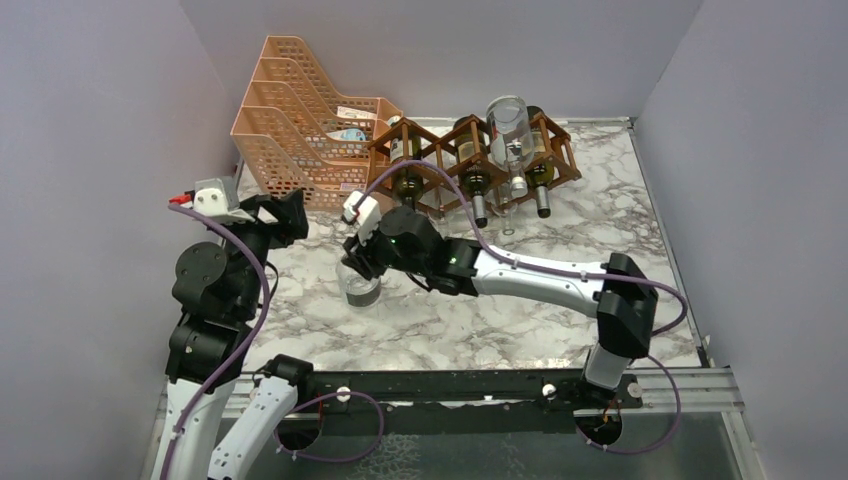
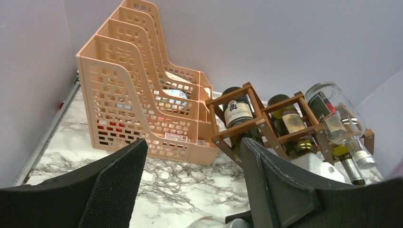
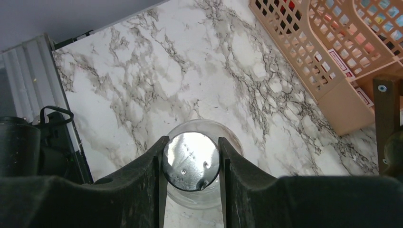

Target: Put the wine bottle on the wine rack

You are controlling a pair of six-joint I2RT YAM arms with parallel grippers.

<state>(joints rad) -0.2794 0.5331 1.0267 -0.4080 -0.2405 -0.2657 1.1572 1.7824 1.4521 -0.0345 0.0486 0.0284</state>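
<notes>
The wine bottle, clear glass, stands upright on the desk just in front of the wine rack's left end, and the right jaws are clenched on its silver cap from the side. The left jaws hang released and empty beyond that same end. To lie on the rack, the bottle must tip onto its side; the top notch left of another clear bottle looks free, though I cannot be sure, and the orange tray crowds the rack's left.
</notes>
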